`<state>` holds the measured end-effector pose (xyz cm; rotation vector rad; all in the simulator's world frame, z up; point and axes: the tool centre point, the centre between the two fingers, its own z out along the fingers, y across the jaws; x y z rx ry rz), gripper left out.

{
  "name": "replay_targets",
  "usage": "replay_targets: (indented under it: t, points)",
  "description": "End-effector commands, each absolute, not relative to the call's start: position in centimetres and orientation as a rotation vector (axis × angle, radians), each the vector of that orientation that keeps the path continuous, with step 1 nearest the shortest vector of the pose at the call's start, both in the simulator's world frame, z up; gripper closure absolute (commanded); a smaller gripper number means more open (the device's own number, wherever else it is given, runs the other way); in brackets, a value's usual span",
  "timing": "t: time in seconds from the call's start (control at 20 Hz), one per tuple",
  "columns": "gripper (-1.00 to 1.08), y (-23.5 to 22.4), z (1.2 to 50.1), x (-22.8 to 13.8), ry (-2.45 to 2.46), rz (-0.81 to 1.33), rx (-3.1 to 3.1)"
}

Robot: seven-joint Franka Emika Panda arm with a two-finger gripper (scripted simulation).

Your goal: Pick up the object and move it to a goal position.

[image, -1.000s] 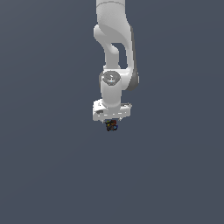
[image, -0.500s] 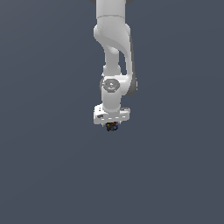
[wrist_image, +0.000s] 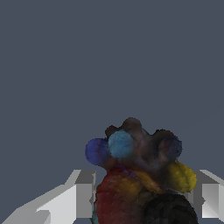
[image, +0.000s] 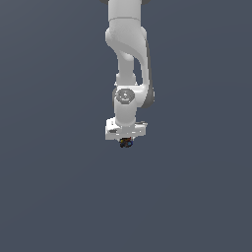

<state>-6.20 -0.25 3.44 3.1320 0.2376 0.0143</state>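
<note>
Object (image: 126, 143), a dark lump with blue, red and yellow bumps, sits between my gripper (image: 126, 142) fingers (wrist_image: 72, 199), clamped just under the white hand, resting on the surface below the arm (image: 129, 59).

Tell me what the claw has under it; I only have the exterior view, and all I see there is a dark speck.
Observer: In the wrist view the object is a lumpy dark mass sitting between the claw fingers.
Operator: Any colour on it?
Observer: Yes: blue bumps on one side, a yellow bulge on the other, and a red-orange patch on the body.
Operator: How does it sit against the fingers?
Observer: It fills most of the gap between them. One finger shows beside it, and the lump partly hides the other; the contact itself cannot be seen.
</note>
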Motion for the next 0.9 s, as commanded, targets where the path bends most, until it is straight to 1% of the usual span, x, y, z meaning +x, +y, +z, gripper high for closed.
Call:
replay_targets:
  t: [0.0,0.2,0.4,0.6,0.85]
  points:
    - [1.08,-0.3,3.0,-6.5,0.238,0.000,3.133]
    - [1.08,0.0,3.5,-6.2,0.238,0.016,3.132]
    - [1.08,1.4,3.5,-6.6,0.238,0.016,3.132]
    - [1.08,3.9,3.5,-7.2,0.238,0.014,3.132]
    - [1.08,8.4,3.6,-8.3,0.238,0.010,3.132]
